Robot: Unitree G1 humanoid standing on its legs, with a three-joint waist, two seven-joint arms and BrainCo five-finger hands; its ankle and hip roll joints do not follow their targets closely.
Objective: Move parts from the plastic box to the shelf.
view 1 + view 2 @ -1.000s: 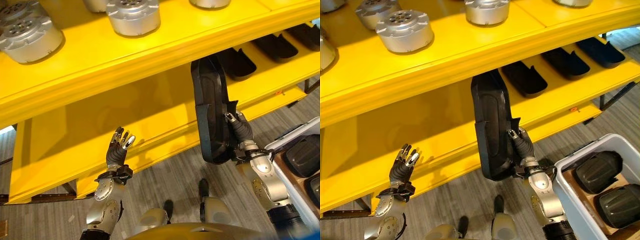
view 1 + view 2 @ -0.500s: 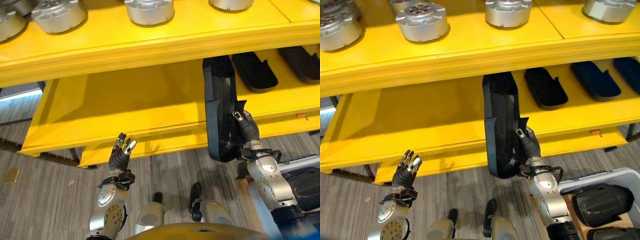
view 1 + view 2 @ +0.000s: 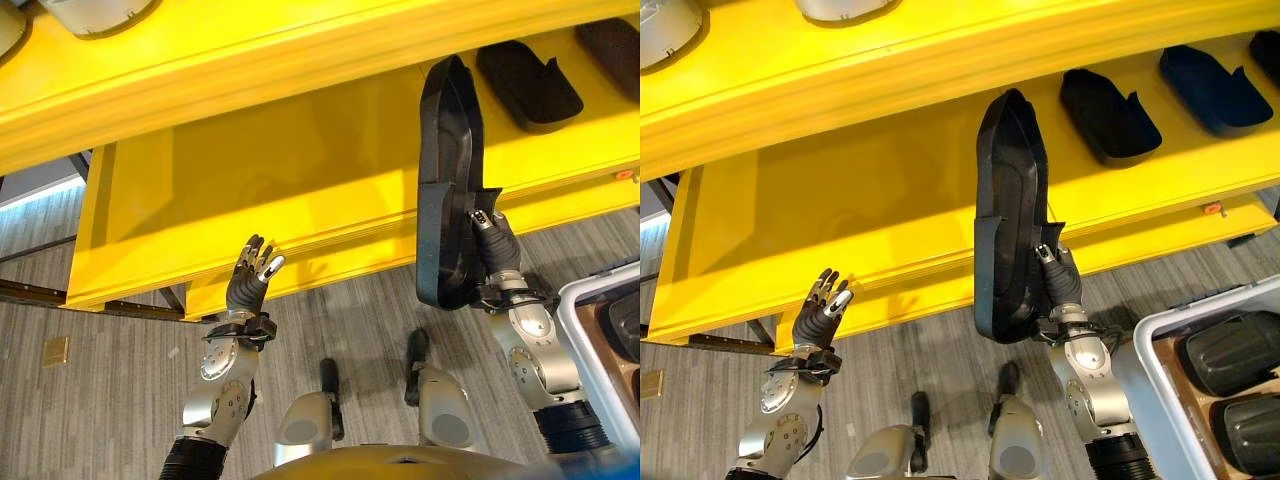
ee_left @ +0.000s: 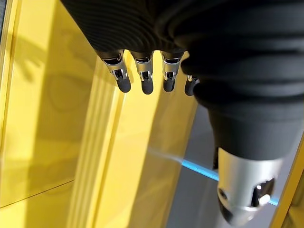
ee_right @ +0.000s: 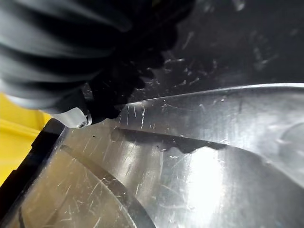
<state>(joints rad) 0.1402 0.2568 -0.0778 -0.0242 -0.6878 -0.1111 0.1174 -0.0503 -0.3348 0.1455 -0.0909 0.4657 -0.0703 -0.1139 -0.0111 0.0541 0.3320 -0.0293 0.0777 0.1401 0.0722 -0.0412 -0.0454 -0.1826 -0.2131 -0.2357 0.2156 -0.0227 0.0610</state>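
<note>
Placement of the long black moulded part [image 3: 1008, 215] on the lower yellow shelf [image 3: 840, 200] appears to be the step in hand. The right hand [image 3: 1060, 283] has its fingers curled round the part's near end, gripping it at the notched edge; the part stands nearly upright, its far tip reaching up to just below the lip of the upper shelf [image 3: 940, 60]. In the right wrist view the hand's dark cover lies against the part's scratched glossy surface [image 5: 199, 156].

Three matching black parts [image 3: 1108, 115] [image 3: 1215, 85] already lie flat on the lower shelf, to the right of the held one. They set the pattern: long axis running from front to back, laid side by side. The bare stretch of shelf just left of the nearest part looks like the natural slot.

To do this well, in my judgement:
- Tip the part forward so its far end passes under the upper shelf lip, not against it.
- Keep it apart from the neighbouring part while lowering.
- Let the far end touch the shelf first, then lay the near end down before releasing.

The grey plastic box [image 3: 1160, 370] stands at the robot's lower right with at least two more dark parts [image 3: 1240, 350] in it.

The left hand [image 3: 820, 318] is raised near the front edge of the lower shelf, fingers straight and loosely spread, holding nothing.
</note>
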